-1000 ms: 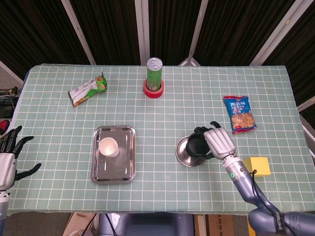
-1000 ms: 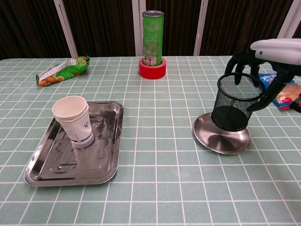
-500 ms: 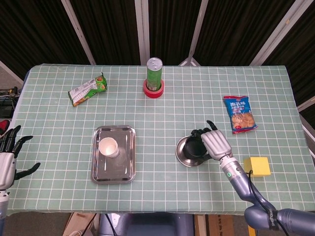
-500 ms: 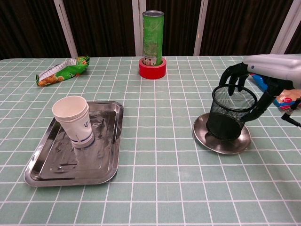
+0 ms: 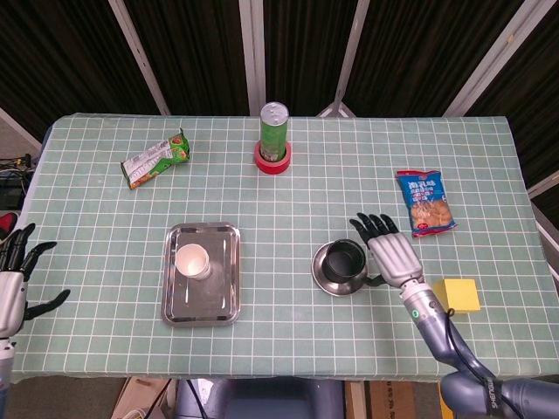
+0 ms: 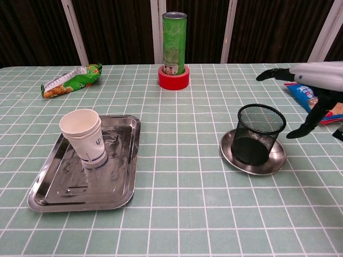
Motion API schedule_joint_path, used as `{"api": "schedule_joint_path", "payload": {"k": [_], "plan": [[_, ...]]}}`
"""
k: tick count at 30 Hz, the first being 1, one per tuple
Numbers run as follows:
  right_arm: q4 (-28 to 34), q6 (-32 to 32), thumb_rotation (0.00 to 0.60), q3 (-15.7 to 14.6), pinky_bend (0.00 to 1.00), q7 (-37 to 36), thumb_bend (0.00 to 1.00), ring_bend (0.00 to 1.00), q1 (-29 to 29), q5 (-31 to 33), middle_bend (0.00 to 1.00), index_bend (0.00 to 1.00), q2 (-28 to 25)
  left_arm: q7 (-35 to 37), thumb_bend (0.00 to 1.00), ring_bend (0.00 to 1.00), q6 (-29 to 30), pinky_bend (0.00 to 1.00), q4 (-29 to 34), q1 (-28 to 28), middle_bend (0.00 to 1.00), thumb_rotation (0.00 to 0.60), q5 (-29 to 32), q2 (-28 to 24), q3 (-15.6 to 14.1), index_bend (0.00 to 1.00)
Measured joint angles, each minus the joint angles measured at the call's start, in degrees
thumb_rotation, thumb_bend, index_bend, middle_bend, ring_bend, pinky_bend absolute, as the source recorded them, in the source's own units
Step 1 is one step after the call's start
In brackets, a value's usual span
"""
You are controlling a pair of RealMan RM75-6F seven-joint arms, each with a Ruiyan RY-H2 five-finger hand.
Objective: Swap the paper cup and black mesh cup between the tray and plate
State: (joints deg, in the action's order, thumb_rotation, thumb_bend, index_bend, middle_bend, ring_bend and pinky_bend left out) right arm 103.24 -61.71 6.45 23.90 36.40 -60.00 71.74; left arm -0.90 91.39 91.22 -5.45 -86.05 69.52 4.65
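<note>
Black mesh cup (image 6: 259, 134) stands upright on the plate (image 6: 236, 155); paper cup (image 6: 83, 137) on the tray (image 6: 51, 187). Right hand (image 5: 390, 250), just beside the plate, is spread wide, empty. Withdraw it clear without tipping the mesh cup

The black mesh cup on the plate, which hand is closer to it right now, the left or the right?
Right. The right hand hovers open just beside the black mesh cup, apart from it, while the left hand waits at the table's far left edge, beyond the tray.
</note>
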Motion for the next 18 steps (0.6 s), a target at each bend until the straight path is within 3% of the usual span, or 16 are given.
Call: {"api": "schedule_joint_path", "payload": {"k": [4, 9, 14, 18], "plan": [[3.3, -5.9, 0.6, -1.3, 0.0, -0.9, 0.0, 0.0, -4.0, -3.1, 0.0, 0.0, -4.2, -0.8, 0.06, 0.0, -0.8, 0.1, 1.2, 0.2, 0.0, 0.6, 0.7, -0.8, -0.2, 0.24], [4.8, -16.1, 0.6, -5.7, 0.0, -4.2, 0.0, 0.0, -13.0, -10.0, 0.0, 0.0, -8.4, -2.3, 0.06, 0.0, -1.8, 0.1, 3.3, 0.4, 0.0, 0.6, 0.9, -1.9, -1.1, 0.24], [-0.2, -25.1, 0.6, -9.9, 0.0, -7.1, 0.0, 0.0, -21.0, -17.9, 0.0, 0.0, -7.5, -5.5, 0.06, 0.0, -2.6, 0.1, 5.8, 1.0, 0.0, 0.6, 0.7, -3.2, -2.5, 0.24], [-5.3, -28.4, 0.6, -10.7, 0.0, -9.3, 0.0, 0.0, -23.6, -21.3, 0.0, 0.0, -5.3, -6.4, 0.06, 0.0, -2.3, 0.1, 6.6, 1.3, 0.0, 0.6, -1.3, -3.3, -3.4, 0.24]]}}
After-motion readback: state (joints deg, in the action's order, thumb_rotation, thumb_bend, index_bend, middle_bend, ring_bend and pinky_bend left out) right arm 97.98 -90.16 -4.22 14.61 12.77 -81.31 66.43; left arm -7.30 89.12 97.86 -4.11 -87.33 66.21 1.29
